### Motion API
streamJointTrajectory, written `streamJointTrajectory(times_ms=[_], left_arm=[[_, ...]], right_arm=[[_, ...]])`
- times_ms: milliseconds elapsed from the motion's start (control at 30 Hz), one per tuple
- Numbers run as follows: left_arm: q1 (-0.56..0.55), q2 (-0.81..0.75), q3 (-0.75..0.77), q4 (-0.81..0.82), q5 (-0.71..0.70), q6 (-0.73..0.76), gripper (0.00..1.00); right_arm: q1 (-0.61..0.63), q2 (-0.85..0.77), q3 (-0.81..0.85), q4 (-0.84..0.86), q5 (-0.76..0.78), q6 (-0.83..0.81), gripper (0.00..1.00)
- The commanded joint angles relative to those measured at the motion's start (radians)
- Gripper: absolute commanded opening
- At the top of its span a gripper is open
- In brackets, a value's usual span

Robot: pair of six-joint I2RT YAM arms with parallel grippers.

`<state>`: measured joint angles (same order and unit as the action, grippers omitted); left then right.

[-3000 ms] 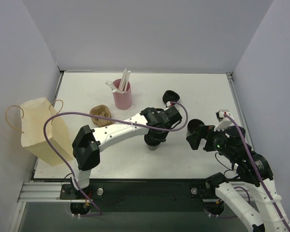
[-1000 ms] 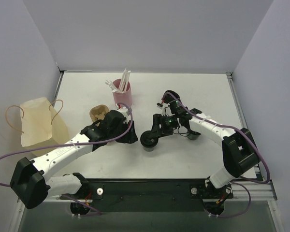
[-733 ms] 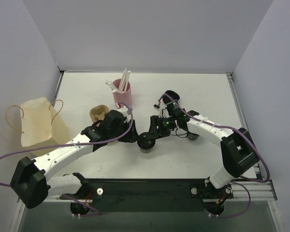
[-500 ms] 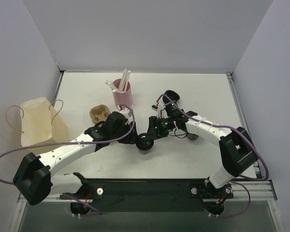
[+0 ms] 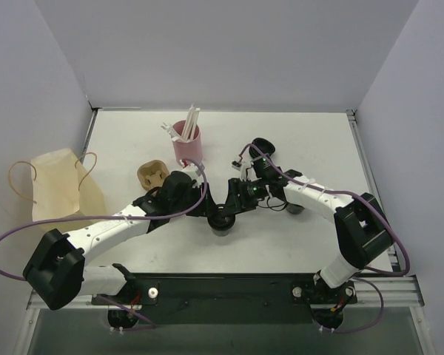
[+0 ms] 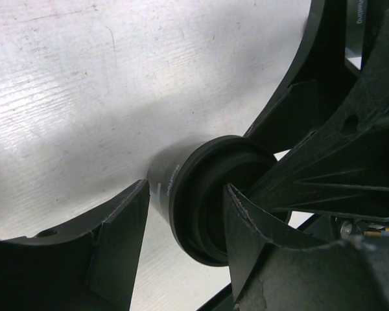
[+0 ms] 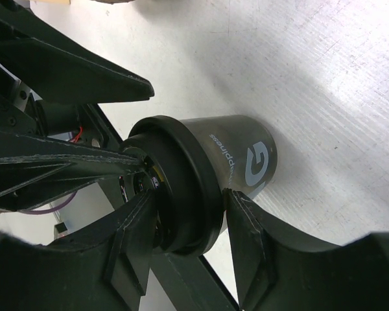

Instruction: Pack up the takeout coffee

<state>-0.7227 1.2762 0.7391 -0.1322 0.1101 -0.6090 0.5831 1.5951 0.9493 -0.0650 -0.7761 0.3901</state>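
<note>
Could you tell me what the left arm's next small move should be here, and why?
Probably close the left gripper gently on the dark grey takeout cup: its fingers straddle the cup body while the right gripper flanks the black plastic lid, so steadying the cup seems the sensible step.

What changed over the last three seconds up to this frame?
The left gripper pulled back from the lidded cup, then closed in again from the left; its jaws now straddle it. The right gripper reached in from the right and straddles the lid. The cup shifted slightly left. Paper bag, straw holder and carrier stayed put.
</note>
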Motion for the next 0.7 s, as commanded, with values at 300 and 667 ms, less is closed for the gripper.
streamJointTrajectory(times_ms=[300, 667], left_arm=[[-0.004, -0.009, -0.064, -0.012, 0.086, -0.011, 0.59], [-0.006, -0.069, -0.044, -0.082, 0.125, -0.018, 0.64]], right_arm=[[0.009, 0.008, -0.012, 0.008, 0.011, -0.025, 0.42], [0.004, 0.003, -0.018, -0.002, 0.031, -0.039, 0.40]])
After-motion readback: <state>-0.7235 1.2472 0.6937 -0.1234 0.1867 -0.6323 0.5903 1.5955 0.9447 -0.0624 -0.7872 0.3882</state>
